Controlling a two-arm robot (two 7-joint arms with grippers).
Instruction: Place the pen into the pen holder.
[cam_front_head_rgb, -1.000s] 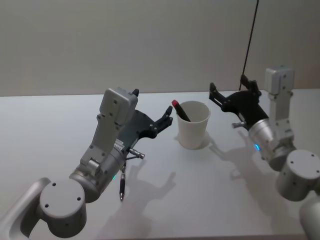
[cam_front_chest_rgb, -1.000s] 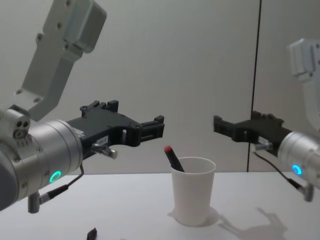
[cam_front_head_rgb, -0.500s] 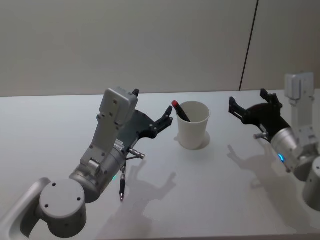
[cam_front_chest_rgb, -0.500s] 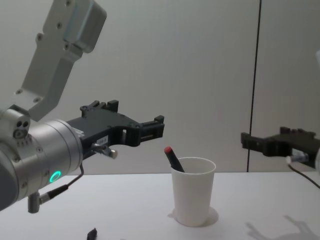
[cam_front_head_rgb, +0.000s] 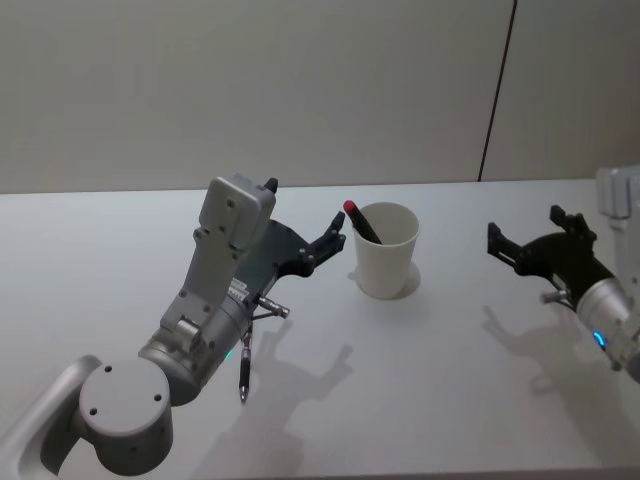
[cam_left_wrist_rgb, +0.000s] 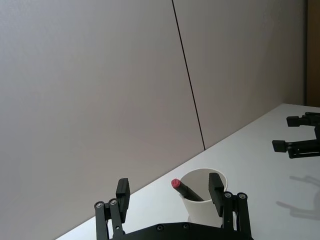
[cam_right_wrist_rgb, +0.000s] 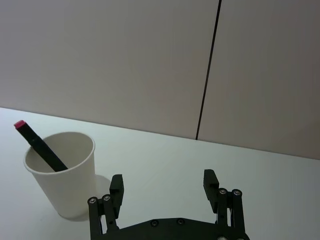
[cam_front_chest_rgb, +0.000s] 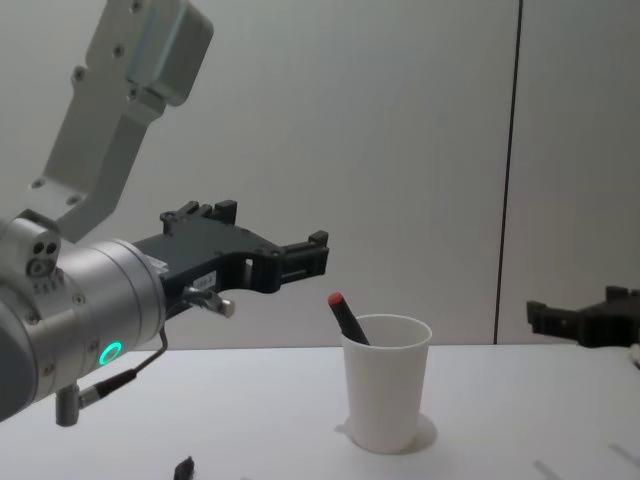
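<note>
One pen (cam_front_head_rgb: 358, 222) leans in one pen holder (cam_front_head_rgb: 386, 258) — left gripper (cam_front_head_rgb: 329, 238) and right gripper (cam_front_head_rgb: 524, 226), jaws released.

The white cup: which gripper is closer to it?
Left. The left gripper hovers open just left of the cup, near its rim; the right gripper, also open, sits well off to the cup's right.

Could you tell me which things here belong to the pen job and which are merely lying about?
Job: pen holder; pen, leaning inside it; left gripper, open, beside the holder; right gripper, open, farther off.
Lying about: thin dark item on the table beneath the left arm; I cannot tell what.
</note>
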